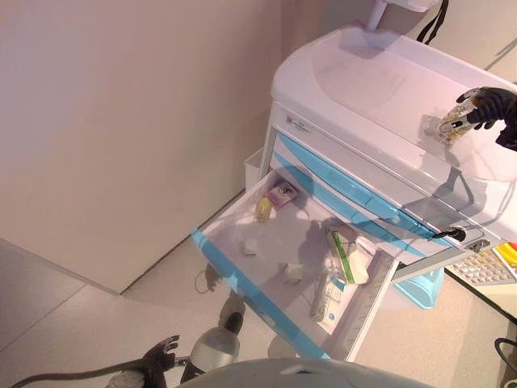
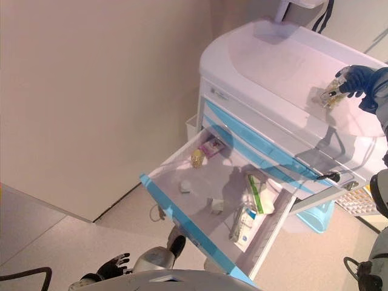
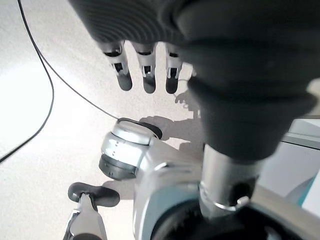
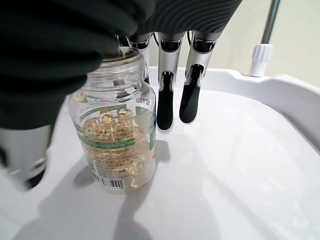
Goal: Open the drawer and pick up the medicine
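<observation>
On the cart point(image 1: 355, 81) top near its right edge, your right hand point(image 4: 75, 60) is opening at the bottle point(image 4: 116, 135) of yellow capsules standing upright there. The drawer point(image 1: 234, 283) hangs wide open below. Your left hand point(image 3: 145, 70) hangs relaxed, holding nothing, near the floor.

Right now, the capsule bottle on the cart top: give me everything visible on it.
The capsule bottle is clear, plastic or glass by its look, part filled with pale yellow softgel capsules, with a green-and-white label and a barcode near the base. It stands upright on the white cart top, near its right end. The right hand is at its neck from the side; the thumb sits beside it while the other fingers hang straight behind it. The cap is hidden.
</observation>
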Available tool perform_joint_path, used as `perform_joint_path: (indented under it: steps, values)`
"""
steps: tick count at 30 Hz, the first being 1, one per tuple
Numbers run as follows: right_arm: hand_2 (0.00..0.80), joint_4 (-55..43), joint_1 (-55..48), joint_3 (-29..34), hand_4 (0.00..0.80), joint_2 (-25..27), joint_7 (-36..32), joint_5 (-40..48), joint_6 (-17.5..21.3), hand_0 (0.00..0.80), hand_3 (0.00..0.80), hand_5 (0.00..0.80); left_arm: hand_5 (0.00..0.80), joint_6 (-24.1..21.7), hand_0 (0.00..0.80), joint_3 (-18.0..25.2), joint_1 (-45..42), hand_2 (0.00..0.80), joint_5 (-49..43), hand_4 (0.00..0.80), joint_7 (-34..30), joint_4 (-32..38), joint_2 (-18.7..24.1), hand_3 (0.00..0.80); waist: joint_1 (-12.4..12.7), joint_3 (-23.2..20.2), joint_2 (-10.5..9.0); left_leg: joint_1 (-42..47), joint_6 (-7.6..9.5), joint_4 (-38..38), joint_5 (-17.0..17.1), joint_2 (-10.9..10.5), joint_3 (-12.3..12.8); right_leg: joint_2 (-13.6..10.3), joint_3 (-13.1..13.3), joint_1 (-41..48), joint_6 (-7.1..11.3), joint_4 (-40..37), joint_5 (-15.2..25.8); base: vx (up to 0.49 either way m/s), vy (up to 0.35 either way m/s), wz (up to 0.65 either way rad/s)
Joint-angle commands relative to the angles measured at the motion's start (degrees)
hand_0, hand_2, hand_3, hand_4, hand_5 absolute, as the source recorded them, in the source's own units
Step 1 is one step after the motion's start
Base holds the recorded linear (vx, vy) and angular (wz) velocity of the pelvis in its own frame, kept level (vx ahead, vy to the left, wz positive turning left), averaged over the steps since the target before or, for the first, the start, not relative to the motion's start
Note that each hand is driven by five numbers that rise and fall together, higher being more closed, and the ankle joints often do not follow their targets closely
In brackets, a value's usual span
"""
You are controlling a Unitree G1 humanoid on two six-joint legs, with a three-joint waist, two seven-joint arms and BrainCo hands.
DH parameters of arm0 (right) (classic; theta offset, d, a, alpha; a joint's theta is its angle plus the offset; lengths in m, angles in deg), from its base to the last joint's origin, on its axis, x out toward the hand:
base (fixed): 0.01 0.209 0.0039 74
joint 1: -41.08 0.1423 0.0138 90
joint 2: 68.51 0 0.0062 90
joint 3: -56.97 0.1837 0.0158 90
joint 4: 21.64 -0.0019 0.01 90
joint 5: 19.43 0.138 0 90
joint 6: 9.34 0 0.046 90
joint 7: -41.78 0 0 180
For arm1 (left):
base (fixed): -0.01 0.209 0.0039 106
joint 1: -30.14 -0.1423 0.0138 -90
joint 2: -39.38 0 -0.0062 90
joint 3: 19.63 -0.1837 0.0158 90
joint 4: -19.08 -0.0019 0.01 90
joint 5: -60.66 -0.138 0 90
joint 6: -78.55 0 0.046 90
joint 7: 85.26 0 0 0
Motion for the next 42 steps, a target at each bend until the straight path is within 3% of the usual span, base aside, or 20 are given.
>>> perform_joint_path:
  steps: [1, 16, 25, 35, 42]
  values:
    - [0.000, -0.9, 1.0, -4.0, 0.000, 1.8, -0.1, -0.5, -1.0, 0.000, 0.000, 0.000, 0.000, -1.1, 0.000, -0.1, -0.7, 0.000, -1.7, 0.000, -0.2, 0.6, 1.6, 0.000, 1.0, -1.2, 0.86, 5.1, 1.63, 0.8, -9.7, -0.1, 2.5, -0.9, 3.1, -7.1, 0.98, 5.1, 4.9, 0.000, 0.000, 0.00]
    - [0.000, -4.7, 3.8, -4.0, 0.000, 6.1, 6.4, 7.0, -1.9, 0.000, 0.000, 0.000, 0.000, -0.7, 0.000, -0.4, 0.9, 0.000, -2.4, 0.000, -0.7, 0.5, 2.0, 0.000, -2.9, -2.5, 1.17, 5.8, 1.38, 0.8, -10.4, 0.6, 6.3, -0.4, 6.3, -7.7, 1.01, 4.5, 5.4, -0.045, -0.032, -0.10]
    - [0.000, -12.4, 5.3, 1.3, 0.000, 8.3, 26.6, 20.6, 5.2, 0.000, 0.000, 0.000, 0.000, -0.1, 0.000, -1.9, 2.3, 0.000, -1.5, 0.000, -0.2, 0.4, 1.0, 0.000, -6.0, -4.2, 1.36, 5.7, 0.92, 1.7, -11.5, 1.0, 9.1, 0.5, 8.8, -8.2, 0.66, 3.2, 5.8, -0.042, -0.029, -0.20]
    - [0.000, -16.9, 1.6, 10.5, 0.000, 5.9, 46.5, 24.0, 9.2, 0.000, 0.000, 0.000, 0.000, -0.3, 0.000, -4.9, 2.7, 0.000, -0.7, 0.000, -0.1, -0.9, -0.5, 0.000, -6.7, -5.2, 2.04, 5.1, 0.47, 2.1, -12.0, 1.2, 10.3, 1.1, 8.8, -8.4, -0.09, 1.5, 5.9, -0.021, -0.004, -0.10]
    - [0.000, -15.0, 0.3, 13.3, 0.000, 4.8, 55.7, 22.2, 4.1, 0.000, 0.000, 0.000, 0.000, 0.4, 0.000, -5.5, 2.9, 0.000, -2.6, 0.000, -0.2, -2.3, -0.7, 0.000, -6.9, -5.4, 2.35, 4.8, 0.33, 2.3, -12.2, 1.3, 11.2, 1.0, 8.6, -8.7, -0.15, 1.5, 5.7, -0.005, 0.000, 0.00]
